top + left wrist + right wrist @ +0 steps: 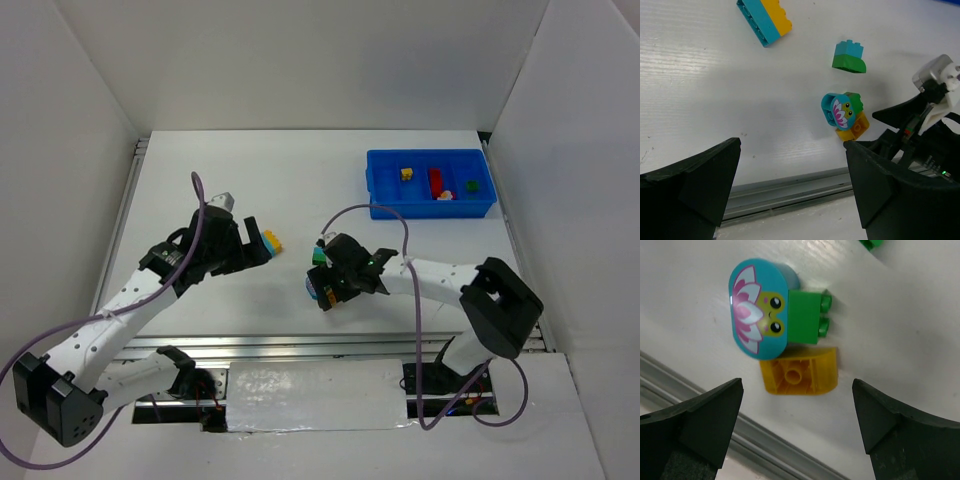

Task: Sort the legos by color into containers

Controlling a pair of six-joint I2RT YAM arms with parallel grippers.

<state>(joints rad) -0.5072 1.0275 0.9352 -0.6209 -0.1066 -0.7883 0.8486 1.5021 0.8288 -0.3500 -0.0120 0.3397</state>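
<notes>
Right jaws are standing wide, gripping nothing, hovering low over the table [250, 170], well nearer than the blue tray [430, 211] and off to its left. The right arm [440, 275] is reaching in from the tray's side. A three-piece lego cluster is sitting between those jaws in the wrist view. The cyan lotus-print brick [757, 315] is lying face up, the green brick [807, 315] is butting against its side, and the yellow curved brick [800, 372] is touching both with its hollow side showing. Neither finger is touching the cluster; bare table is showing on both sides. Slightly farther toward the tray, a green-and-cyan brick [318, 256] is lying alone, near the cluster but apart from it. Left jaws are also gaping wide and carrying nothing, sitting farther left of the tray than the right jaws and pointing toward the tray's side, with the left arm [130, 300] stretching up behind them. A cyan-and-yellow brick [270, 241] is lying flat just off their tips on the tray-ward side, and the left wrist view is showing clear table between brick and fingers. The tray itself is sitting at the far right of the table, long side across. Inside, a yellow brick [406, 173], a red brick [435, 180] and a small green brick [472, 186] are lying in separate compartments, left to right. A small red-and-white piece [446, 196] is lying just beside the red one; can't tell whether it's sharing that compartment.
</notes>
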